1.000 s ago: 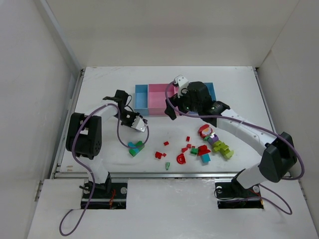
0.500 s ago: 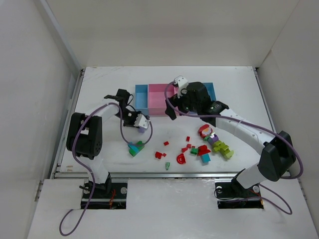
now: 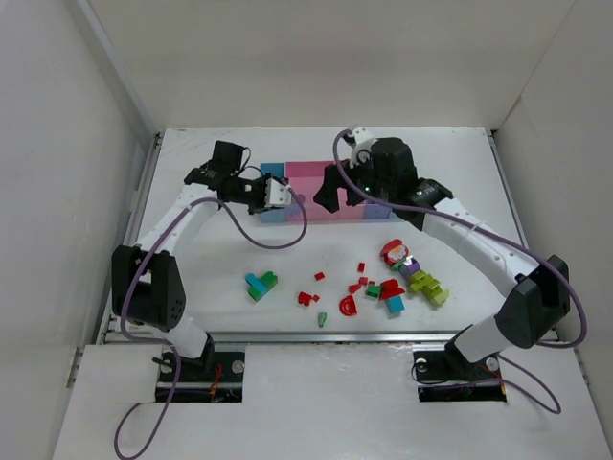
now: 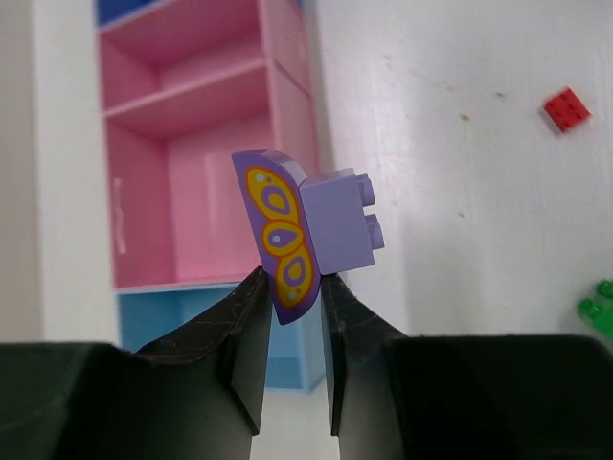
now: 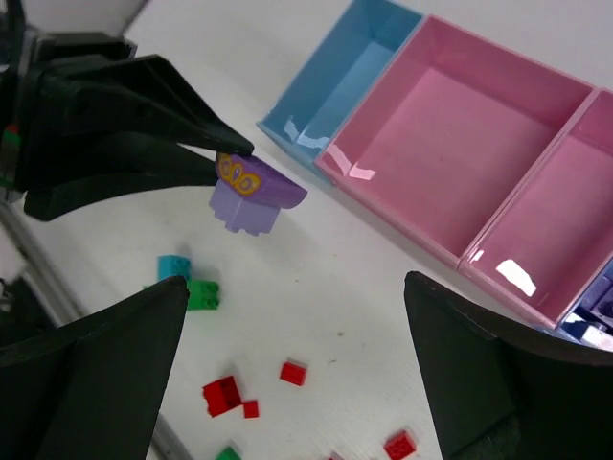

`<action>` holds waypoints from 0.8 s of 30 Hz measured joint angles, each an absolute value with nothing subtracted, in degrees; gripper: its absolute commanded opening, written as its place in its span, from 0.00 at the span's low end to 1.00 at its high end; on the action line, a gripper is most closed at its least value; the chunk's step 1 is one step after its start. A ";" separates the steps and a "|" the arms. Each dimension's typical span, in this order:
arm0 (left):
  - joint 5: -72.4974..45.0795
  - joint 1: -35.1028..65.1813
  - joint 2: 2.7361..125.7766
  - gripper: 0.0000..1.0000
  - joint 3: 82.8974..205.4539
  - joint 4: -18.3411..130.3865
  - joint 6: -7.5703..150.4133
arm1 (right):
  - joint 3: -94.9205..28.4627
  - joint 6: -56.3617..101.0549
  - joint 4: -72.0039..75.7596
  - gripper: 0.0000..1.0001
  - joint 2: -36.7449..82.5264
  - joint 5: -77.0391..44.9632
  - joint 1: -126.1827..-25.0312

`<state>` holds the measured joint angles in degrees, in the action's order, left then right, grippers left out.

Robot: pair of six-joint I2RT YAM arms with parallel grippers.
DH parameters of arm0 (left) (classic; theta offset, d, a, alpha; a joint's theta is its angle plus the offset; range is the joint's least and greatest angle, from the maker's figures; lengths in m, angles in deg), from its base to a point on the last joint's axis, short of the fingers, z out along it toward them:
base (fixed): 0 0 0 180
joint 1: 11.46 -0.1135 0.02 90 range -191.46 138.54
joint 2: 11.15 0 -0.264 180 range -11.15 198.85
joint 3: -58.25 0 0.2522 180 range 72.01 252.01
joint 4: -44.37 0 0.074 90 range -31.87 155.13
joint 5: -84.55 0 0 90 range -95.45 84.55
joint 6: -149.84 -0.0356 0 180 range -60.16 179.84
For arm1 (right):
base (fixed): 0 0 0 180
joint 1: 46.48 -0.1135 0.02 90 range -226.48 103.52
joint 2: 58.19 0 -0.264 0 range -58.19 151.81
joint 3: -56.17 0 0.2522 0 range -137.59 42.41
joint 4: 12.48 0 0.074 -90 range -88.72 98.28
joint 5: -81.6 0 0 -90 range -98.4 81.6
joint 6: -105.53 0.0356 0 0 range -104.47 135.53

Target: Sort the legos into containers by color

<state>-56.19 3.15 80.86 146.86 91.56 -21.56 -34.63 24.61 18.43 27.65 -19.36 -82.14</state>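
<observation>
White tabletop [image 3: 460, 172] is carrying the containers [image 3: 308, 182] at its far side and the loose legos [image 3: 383, 283] nearer the arms. Right tool [image 5: 297, 287] is hovering fully spread and empty over the containers' near rim. Left tool [image 4: 292, 283] is pinching a purple butterfly-printed brick [image 4: 306, 235] aloft near the light blue bin [image 5: 350, 77]. Probably best practice: carrying it across to the purple-blue bin [image 5: 596, 321], clearing the right tool, releasing low.
</observation>
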 measured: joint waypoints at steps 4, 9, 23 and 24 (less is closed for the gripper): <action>-55.14 4.72 76.20 0.00 143.71 80.96 -14.18 | -35.31 30.41 15.46 0.99 28.79 -28.71 -76.63; -51.07 7.68 72.79 0.00 139.58 68.24 -6.50 | -39.20 33.95 13.31 0.99 35.89 -38.20 -74.40; -45.28 11.26 72.20 0.00 137.96 56.00 3.27 | -42.89 34.80 13.18 0.65 41.86 -50.59 -74.64; -45.37 11.28 71.85 0.00 137.54 55.91 3.31 | -42.94 34.82 13.27 0.65 41.88 -50.64 -74.64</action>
